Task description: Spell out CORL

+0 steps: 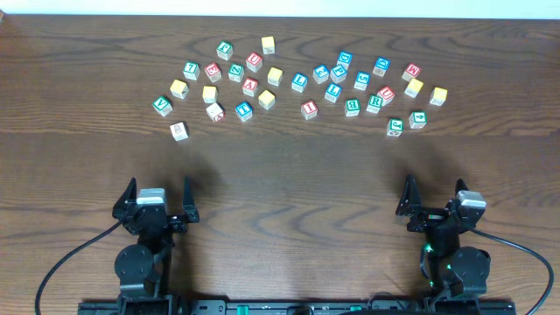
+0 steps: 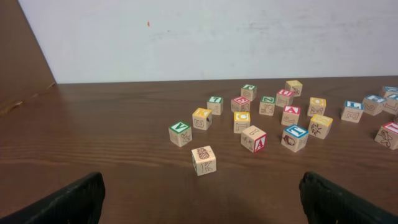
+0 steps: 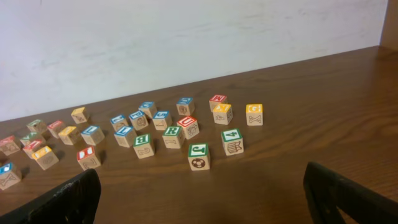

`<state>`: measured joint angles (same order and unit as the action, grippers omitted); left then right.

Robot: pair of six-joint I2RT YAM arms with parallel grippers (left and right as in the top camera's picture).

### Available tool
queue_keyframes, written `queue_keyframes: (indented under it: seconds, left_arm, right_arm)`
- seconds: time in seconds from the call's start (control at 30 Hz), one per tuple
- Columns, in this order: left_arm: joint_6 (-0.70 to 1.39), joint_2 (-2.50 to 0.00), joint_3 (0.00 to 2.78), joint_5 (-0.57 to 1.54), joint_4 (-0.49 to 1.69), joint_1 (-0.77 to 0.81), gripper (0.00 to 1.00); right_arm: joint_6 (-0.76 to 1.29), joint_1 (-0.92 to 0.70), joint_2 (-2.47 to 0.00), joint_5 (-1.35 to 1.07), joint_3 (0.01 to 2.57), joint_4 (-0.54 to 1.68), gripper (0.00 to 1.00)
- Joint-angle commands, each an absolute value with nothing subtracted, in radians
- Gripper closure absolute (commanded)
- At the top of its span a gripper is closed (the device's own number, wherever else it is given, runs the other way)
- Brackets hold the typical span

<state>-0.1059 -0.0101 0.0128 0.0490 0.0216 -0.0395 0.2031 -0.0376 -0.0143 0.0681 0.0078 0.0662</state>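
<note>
Many small wooden letter blocks [image 1: 300, 82] lie scattered across the far half of the wooden table. My left gripper [image 1: 158, 203] is open and empty at the near left, well short of the blocks. My right gripper [image 1: 435, 204] is open and empty at the near right. In the left wrist view the nearest block is a white K block [image 2: 204, 160], ahead of the open jaws [image 2: 201, 202]. In the right wrist view a green J block [image 3: 199, 155] with a football picture is nearest, ahead of the open jaws [image 3: 202, 199]. Most letters are too small to read.
A white wall [image 2: 217, 37] runs behind the table's far edge. A wide strip of bare wood [image 1: 289, 175] lies between the blocks and both grippers. Black cables [image 1: 61, 267] trail from the grippers to the near edge.
</note>
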Motion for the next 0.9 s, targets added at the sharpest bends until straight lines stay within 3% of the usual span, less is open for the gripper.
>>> queue_keyframes:
  seconds: [0.0, 0.47, 0.87]
  left_arm:
    - [-0.115, -0.004, 0.004, 0.041, 0.068, -0.047, 0.02]
    - [-0.115, -0.034, 0.068, 0.041, 0.055, -0.047, 0.02]
    - [-0.115, -0.249, 0.250, 0.054, 0.055, -0.047, 0.02]
  right_arm:
    - [0.193, -0.031, -0.006, 0.076, 0.006, 0.068, 0.01]
    - [0.193, -0.031, -0.006, 0.076, 0.006, 0.068, 0.01]
    - [0.193, -0.031, -0.006, 0.076, 0.006, 0.068, 0.01]
